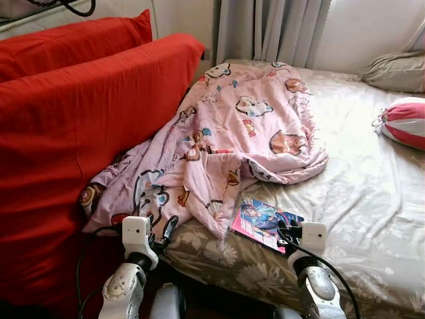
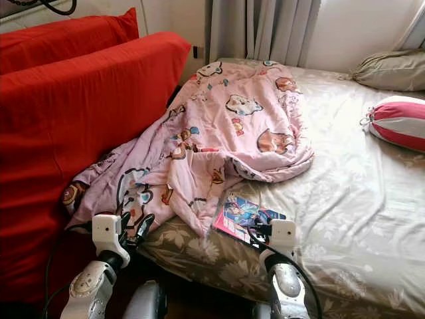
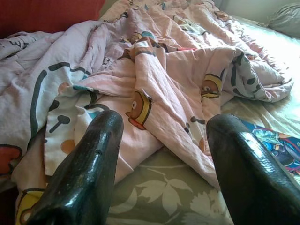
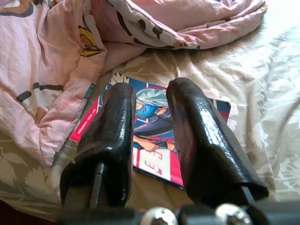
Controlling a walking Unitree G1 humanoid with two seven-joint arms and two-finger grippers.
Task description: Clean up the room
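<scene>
A crumpled pink cartoon blanket (image 1: 226, 139) lies across the left half of the bed, draped partly against the red cushions. A colourful comic book (image 1: 262, 222) lies flat on the floral sheet near the bed's front edge, one corner tucked under the blanket's hem. My right gripper (image 1: 287, 236) hovers just over the book (image 4: 149, 140), with a narrow gap between its fingers (image 4: 151, 89) and nothing in them. My left gripper (image 1: 161, 236) is open at the blanket's near edge, its fingers spread wide (image 3: 164, 124) and pointing at the folds (image 3: 154, 79).
Big red cushions (image 1: 80, 133) wall off the left side. A red-and-white striped bolster (image 1: 405, 123) and a grey pillow (image 1: 398, 72) lie at the far right. Grey curtains (image 1: 265, 30) hang behind. Bare floral sheet (image 1: 358, 199) spreads to the right.
</scene>
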